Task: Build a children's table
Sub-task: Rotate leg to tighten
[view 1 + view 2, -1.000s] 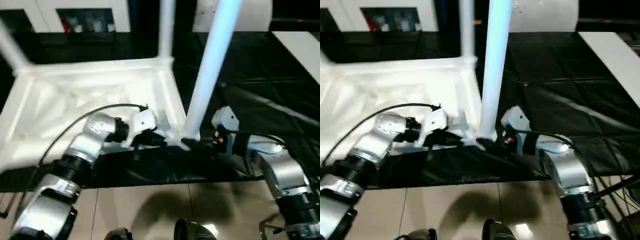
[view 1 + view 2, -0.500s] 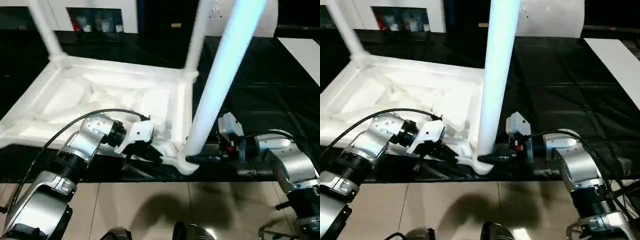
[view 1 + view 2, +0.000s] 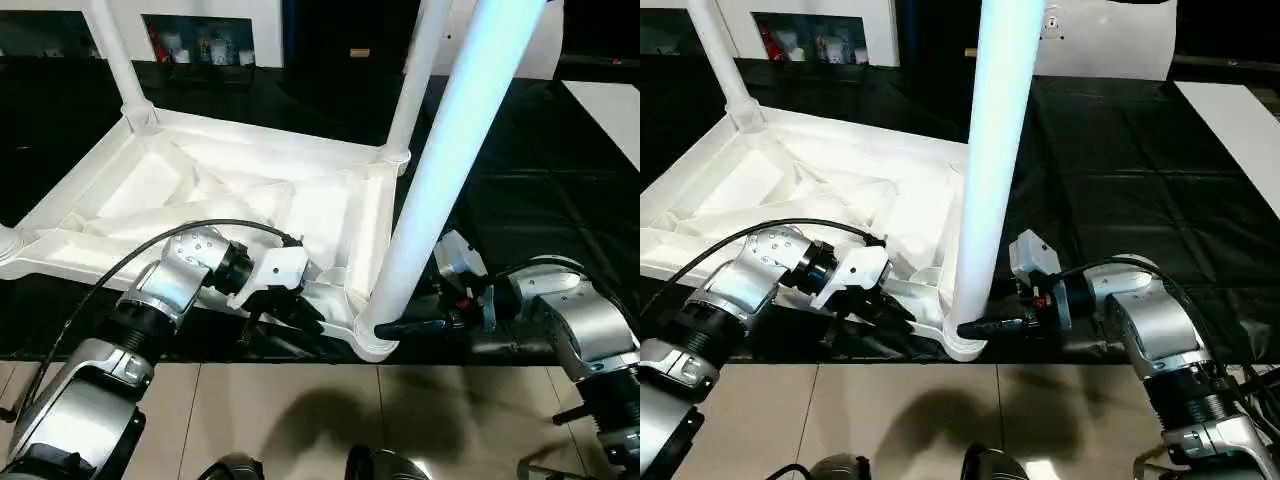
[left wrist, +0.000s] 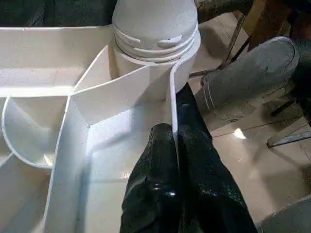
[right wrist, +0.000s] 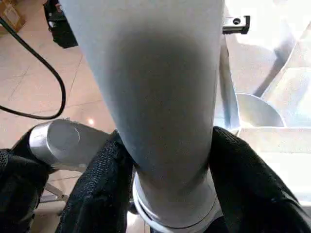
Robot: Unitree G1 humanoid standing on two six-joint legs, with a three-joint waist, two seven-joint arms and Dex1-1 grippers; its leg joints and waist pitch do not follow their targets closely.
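The white tabletop (image 3: 200, 190) lies upside down on the black cover, ribbed underside up. Three white legs stand in its corner sockets: far left (image 3: 112, 55), far right (image 3: 418, 75) and the near one (image 3: 450, 170). My left gripper (image 3: 308, 315) is shut on the thin rim wall (image 4: 171, 104) next to the near socket (image 4: 155, 46). My right gripper (image 3: 985, 325) reaches in from the right. Its black fingers (image 5: 104, 184) press both sides of the near leg (image 5: 160, 97) just above the socket.
The black-covered work table (image 3: 560, 200) extends to the right and back. The tabletop's near corner sits at its front edge, with tiled floor (image 3: 300, 420) below. A white cabinet (image 3: 265, 20) stands behind, and a white surface (image 3: 610, 110) lies at far right.
The camera has shifted. My right gripper's fingers have narrowed from wide open onto the base of the near leg. The left gripper holds the rim as before.
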